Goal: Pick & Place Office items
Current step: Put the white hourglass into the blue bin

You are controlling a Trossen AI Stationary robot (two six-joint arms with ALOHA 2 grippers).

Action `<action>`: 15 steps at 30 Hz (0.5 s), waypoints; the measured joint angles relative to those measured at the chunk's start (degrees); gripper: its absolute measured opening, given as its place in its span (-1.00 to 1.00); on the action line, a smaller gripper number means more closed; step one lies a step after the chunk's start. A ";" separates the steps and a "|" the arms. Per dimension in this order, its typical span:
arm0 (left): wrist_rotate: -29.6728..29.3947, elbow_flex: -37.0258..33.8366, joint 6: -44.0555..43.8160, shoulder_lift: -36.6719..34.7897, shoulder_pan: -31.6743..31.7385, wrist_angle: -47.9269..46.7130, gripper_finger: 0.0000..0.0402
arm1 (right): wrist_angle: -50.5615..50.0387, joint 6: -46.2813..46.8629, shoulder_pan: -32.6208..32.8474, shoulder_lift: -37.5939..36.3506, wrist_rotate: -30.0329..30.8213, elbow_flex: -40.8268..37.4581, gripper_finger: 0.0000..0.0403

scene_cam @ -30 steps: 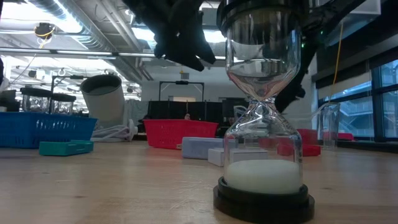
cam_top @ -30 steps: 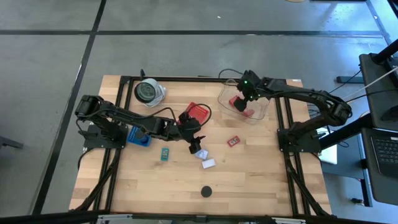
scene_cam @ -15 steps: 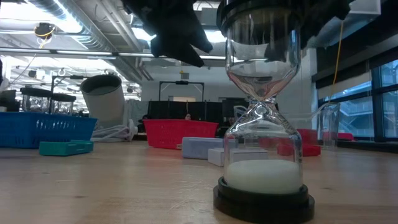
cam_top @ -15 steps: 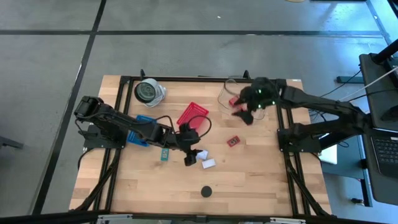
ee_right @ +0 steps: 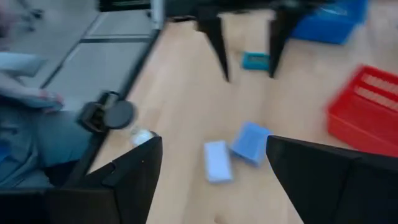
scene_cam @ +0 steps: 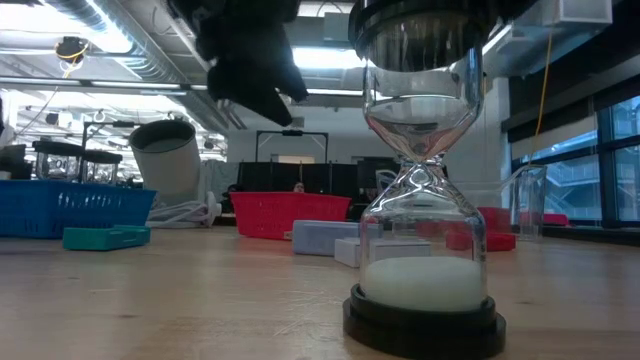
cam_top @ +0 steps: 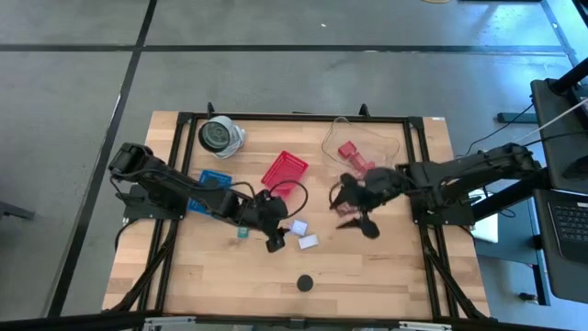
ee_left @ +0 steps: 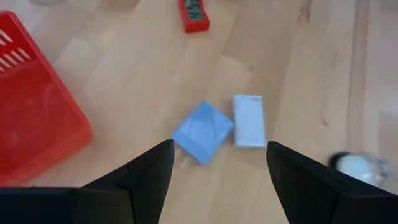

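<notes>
Fingers of my left gripper (ee_left: pixel 214 180) spread wide and empty — the pale-blue block (ee_left: pixel 202 132) lies dead ahead at twelve o'clock, turned diamond-wise, the white rectangle (ee_left: pixel 249 121) just beside it at one o'clock, long axis pointing away. My right gripper (cam_top: pixel 354 213), also parted, hangs above the tabletop (cam_top: pixel 367 276) farther off.

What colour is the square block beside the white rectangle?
Pale blue square block, clearest in the left wrist view.
</notes>
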 joint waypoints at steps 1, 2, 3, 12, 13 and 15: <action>-0.79 0.00 -1.06 0.00 -0.73 0.00 0.26 | 1.82 -0.25 1.70 0.68 0.06 0.00 0.44; -1.71 0.00 -2.32 0.00 -1.39 -0.02 0.26 | 4.29 -0.97 3.40 1.60 0.12 0.00 0.44; -2.75 0.00 -3.93 0.00 -2.03 -0.23 0.26 | 6.83 -2.11 5.06 2.67 0.67 0.00 0.44; -8.77 0.00 -18.86 0.00 -7.37 -6.90 0.26 | 30.03 -8.80 13.68 19.19 5.75 0.00 0.44; -9.00 0.00 -20.00 0.00 -7.98 -7.23 0.26 | 32.29 -8.06 14.06 20.99 5.65 0.00 0.44; -9.57 0.00 -21.69 0.00 -9.25 -7.59 0.26 | 36.36 -5.87 14.64 24.17 4.23 0.00 0.44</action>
